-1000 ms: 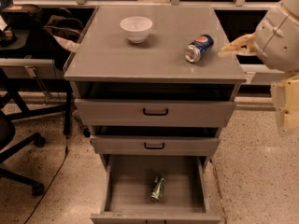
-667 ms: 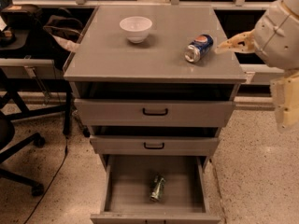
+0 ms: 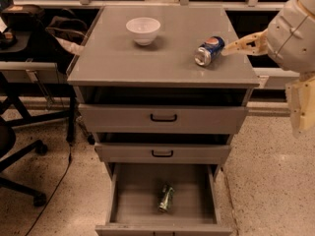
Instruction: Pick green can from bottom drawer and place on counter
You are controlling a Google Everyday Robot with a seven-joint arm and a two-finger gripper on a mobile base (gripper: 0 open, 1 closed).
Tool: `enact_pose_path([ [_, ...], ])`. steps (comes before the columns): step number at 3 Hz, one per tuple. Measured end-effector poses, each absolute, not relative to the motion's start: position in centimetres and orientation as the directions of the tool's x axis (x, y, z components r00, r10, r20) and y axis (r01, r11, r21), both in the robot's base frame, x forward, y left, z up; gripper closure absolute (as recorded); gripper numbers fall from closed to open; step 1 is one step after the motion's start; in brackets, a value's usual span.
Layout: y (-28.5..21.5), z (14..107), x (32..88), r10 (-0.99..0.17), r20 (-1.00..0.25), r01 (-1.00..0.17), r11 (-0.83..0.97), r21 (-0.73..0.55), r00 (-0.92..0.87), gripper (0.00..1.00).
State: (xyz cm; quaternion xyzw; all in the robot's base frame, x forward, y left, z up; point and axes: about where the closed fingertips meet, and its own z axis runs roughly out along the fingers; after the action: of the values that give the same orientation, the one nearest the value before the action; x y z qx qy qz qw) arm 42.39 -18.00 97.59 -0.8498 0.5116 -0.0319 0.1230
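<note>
The green can (image 3: 166, 198) lies on its side on the floor of the open bottom drawer (image 3: 133, 200), near the middle. My gripper (image 3: 227, 50) is high above it at the right edge of the counter (image 3: 123, 63), pointing mostly down. Its tip is right next to a blue-and-red can (image 3: 208, 50) that lies on the counter. The gripper holds nothing that I can see.
A white bowl (image 3: 143, 30) stands at the back middle of the counter. The two upper drawers (image 3: 163, 118) are slightly pulled out. An office chair base (image 3: 19, 181) and a desk (image 3: 29, 68) are on the left. My arm's pale body (image 3: 295, 33) is on the right.
The gripper has edged slightly toward the blue-and-red can. Nothing else has moved.
</note>
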Motion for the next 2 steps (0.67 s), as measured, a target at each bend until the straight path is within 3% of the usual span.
enact_pose_path([
  [2, -14.4, 96.3, 39.8, -0.625, -0.091, -0.62, -0.726, -0.297, 0.775, 0.0],
])
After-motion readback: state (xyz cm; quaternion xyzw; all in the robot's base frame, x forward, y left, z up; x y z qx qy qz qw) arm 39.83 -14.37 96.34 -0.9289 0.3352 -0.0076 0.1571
